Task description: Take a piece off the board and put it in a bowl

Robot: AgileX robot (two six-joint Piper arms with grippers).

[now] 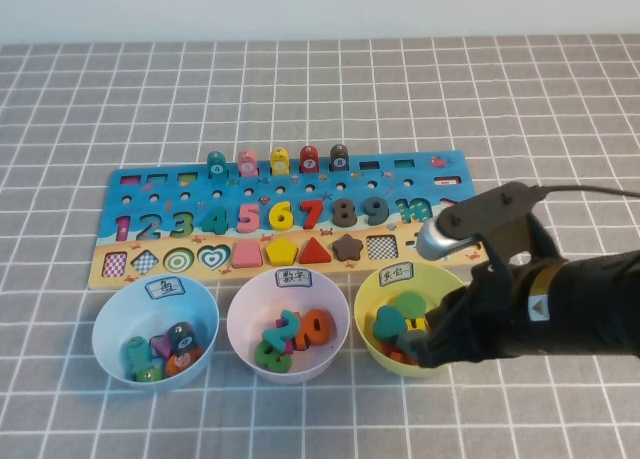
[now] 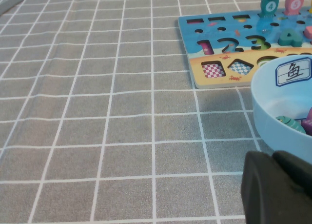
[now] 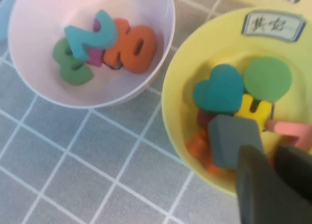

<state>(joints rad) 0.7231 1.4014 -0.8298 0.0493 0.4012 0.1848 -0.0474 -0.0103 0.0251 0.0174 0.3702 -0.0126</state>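
As the right gripper (image 3: 273, 160) hangs over the yellow-green bowl (image 1: 372, 297) at lower right, the slate-grey square piece (image 3: 233, 139) rests beside it on the other pieces; the left gripper (image 2: 280, 185) waits by the blue bowl (image 2: 265, 112), fingers unclear.

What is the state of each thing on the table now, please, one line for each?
Grey square piece: inside the yellow-green bowl, on other pieces, at the right tool.
Board: flat, several slots empty.
Blue bowl: upright, holds pieces.
Pink bowl: upright, holds numbers.
Right tool: over the yellow-green bowl, by the piece.
Left tool: low beside the blue bowl, away from the board.
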